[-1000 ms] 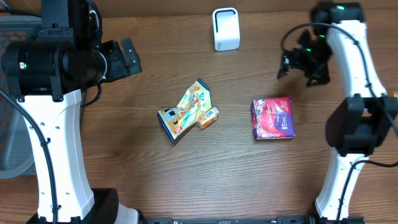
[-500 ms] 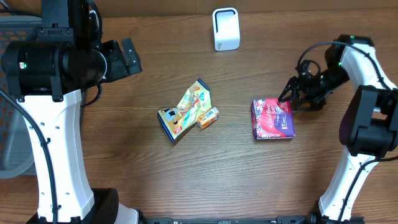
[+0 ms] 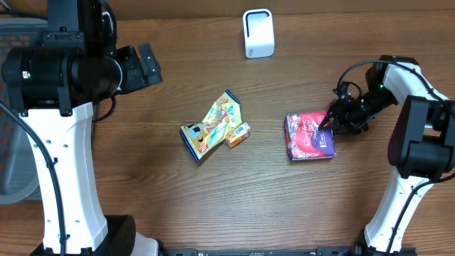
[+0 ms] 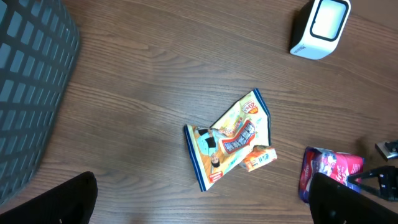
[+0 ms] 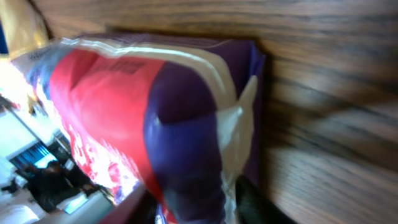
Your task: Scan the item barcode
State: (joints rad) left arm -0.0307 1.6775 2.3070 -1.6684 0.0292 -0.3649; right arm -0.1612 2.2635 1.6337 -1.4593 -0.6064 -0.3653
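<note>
Overhead: the right fingers are down at the edge of the purple-and-red packet, which lies flat on the wooden tabletop. Looks like the pickup step to me, though I honestly can't tell if they're pinching it or only touching. The boxy white scanner stands well apart from those fingers. So the next move needs a firm hold, a lift and the barcode turned to face it. The left fingers hang far from everything.

Left wrist: those fingers are spread wide with nothing between them. A crinkly yellow snack bag and a small orange pack lie just ahead.

Right wrist: the packet fills the view right at the fingers. It's glossy soft film, puffy, with a pale seam. No barcode shows on this face.
</note>
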